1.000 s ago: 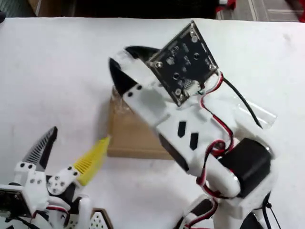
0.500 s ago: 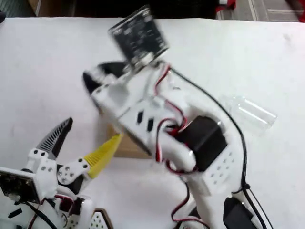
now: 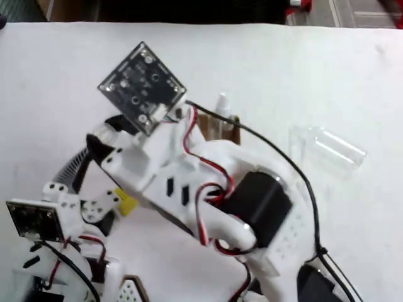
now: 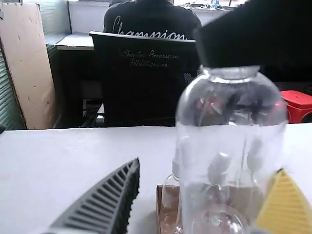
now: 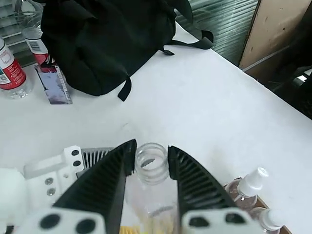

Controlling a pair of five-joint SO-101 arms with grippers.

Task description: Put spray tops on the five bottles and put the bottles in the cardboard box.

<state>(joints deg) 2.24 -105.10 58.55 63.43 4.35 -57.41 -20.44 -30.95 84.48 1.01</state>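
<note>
My right gripper [image 5: 151,148] is shut on the threaded neck of a clear, capless bottle [image 5: 151,163], holding it upright. In the left wrist view the same bottle [image 4: 229,146] stands between the grey finger [image 4: 105,204] and the yellow finger [image 4: 285,207] of my left gripper [image 4: 207,168], which is open, with a gap on the grey side. In the high view the right arm's gripper [image 3: 101,143] sits over the left gripper [image 3: 104,184] at the table's left. The cardboard box [image 3: 234,131] holds bottles with white spray tops [image 5: 251,181].
Another clear bottle [image 3: 327,150] lies on its side at the table's right. A black bag [image 5: 107,39] and water bottles [image 5: 12,68] sit on the table's left side. The right arm covers most of the box.
The right arm has swung left, from above the box to above the left gripper, bringing the bottle. The left gripper has moved forward under it. The box's far corner now shows.
</note>
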